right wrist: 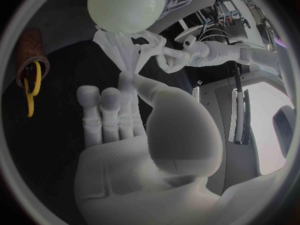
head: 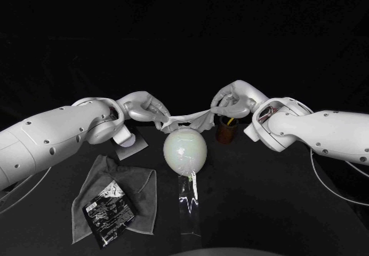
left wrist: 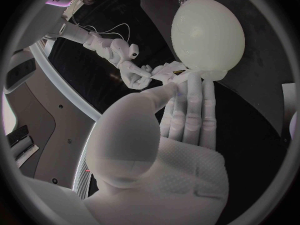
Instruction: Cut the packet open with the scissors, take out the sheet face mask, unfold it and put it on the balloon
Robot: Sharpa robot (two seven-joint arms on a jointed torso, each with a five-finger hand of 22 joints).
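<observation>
Rookie: Stage check, where are you?

Oldtimer: You're unfolding. One cloth [head: 135, 181], one balloon [head: 185, 151], one packet [head: 107, 210] lying on the cloth, one mask [head: 188, 120] pinched between your left hand [head: 142, 109] and right hand [head: 231, 101], right at the balloon's top. Next I'd guess: spread it wider, then lower it on.

The balloon [head: 185, 150] is pale off-white, the sheet mask [head: 184, 118] white, the packet [head: 107, 210] black with white print, cloth [head: 127, 184] grey, holder [head: 226, 134] brown, scissors [right wrist: 29, 97] yellow-handled, worktop [head: 269, 202] black.
</observation>
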